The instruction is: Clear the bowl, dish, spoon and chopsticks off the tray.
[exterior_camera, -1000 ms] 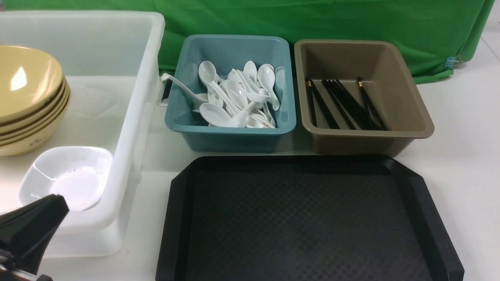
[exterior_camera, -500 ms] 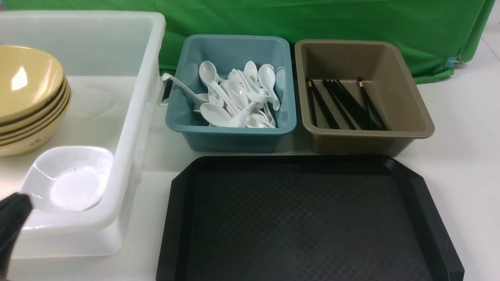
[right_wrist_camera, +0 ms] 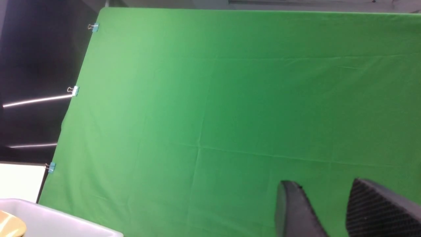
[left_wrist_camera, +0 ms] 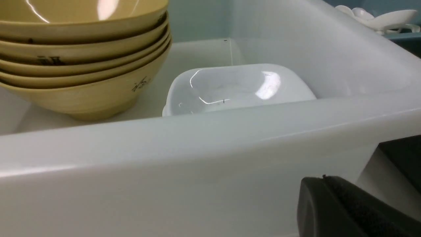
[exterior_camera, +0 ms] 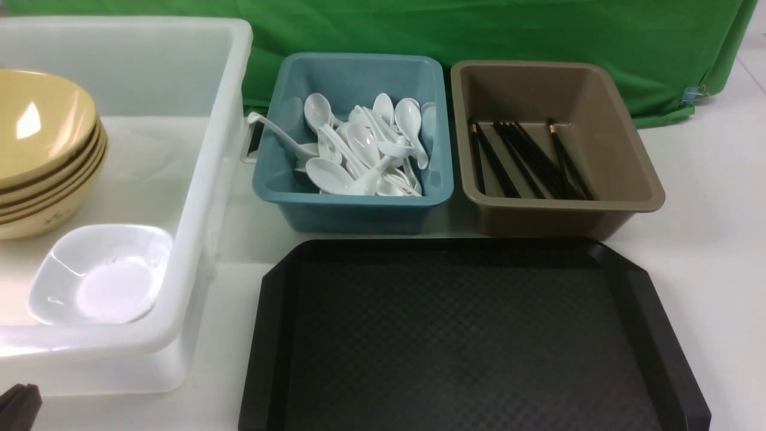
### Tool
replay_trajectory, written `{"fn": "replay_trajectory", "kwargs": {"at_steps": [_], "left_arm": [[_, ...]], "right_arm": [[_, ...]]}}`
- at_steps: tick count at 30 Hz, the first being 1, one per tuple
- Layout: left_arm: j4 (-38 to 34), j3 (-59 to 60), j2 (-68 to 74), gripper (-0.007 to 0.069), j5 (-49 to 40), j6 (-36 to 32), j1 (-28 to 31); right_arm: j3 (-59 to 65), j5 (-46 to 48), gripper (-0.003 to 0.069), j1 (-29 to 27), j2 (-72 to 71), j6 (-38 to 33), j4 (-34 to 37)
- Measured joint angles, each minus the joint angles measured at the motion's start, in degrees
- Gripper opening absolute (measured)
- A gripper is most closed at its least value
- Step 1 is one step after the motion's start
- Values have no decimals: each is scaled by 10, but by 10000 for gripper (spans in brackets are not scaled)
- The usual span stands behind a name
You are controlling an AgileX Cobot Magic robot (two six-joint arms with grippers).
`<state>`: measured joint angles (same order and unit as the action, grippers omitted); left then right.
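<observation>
Bowls (exterior_camera: pixel 42 137) sit stacked in my white bin (exterior_camera: pixel 197 197) on the left, white dish (exterior_camera: pixel 102 272) in front, my left gripper (exterior_camera: pixel 18 407) pressed closed outside its near wall. Spoons (exterior_camera: pixel 365 149) fill the blue bin (exterior_camera: pixel 353 206), chopsticks (exterior_camera: pixel 526 158) the brown bin (exterior_camera: pixel 568 209). The tray (exterior_camera: pixel 467 335) lies bare. My right gripper (right_wrist_camera: pixel 332 210) stands parted, holding nothing.

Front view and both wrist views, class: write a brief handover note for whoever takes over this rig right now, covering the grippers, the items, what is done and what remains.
Left gripper: shut, empty, low beside the white tub.
Right gripper: open, empty, facing the green backdrop.
Tray: nothing on it.
Bowl tops the stack in the tub, white dish beside it.
Spoons in the blue bin, chopsticks in the brown bin.
Done: the clearing looks finished. Left: nothing visible.
</observation>
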<state>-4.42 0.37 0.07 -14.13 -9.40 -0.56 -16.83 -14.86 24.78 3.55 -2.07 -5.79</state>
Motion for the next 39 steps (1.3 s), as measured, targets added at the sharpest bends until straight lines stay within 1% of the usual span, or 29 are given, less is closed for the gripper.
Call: {"fn": "replay_trajectory", "kwargs": {"at_steps": [23, 25, 28, 30, 32, 37, 39], "left_arm": [[1, 0, 0, 1, 1, -9, 0], [1, 0, 0, 1, 1, -10, 0], [1, 0, 0, 1, 1, -10, 0], [1, 0, 0, 1, 1, -10, 0], [1, 0, 0, 1, 1, -10, 0], [1, 0, 0, 1, 1, -10, 0], [1, 0, 0, 1, 3, -10, 0]], "right_arm": [[0, 22, 238, 0, 0, 8, 0], [0, 28, 238, 0, 0, 8, 0], [3, 75, 238, -9, -4, 8, 0], [14, 134, 238, -49, -9, 6, 0], [39, 184, 238, -102, -9, 0, 0], [128, 240, 238, -209, -29, -6, 0], [160, 249, 238, -231, -33, -7, 0]]}}
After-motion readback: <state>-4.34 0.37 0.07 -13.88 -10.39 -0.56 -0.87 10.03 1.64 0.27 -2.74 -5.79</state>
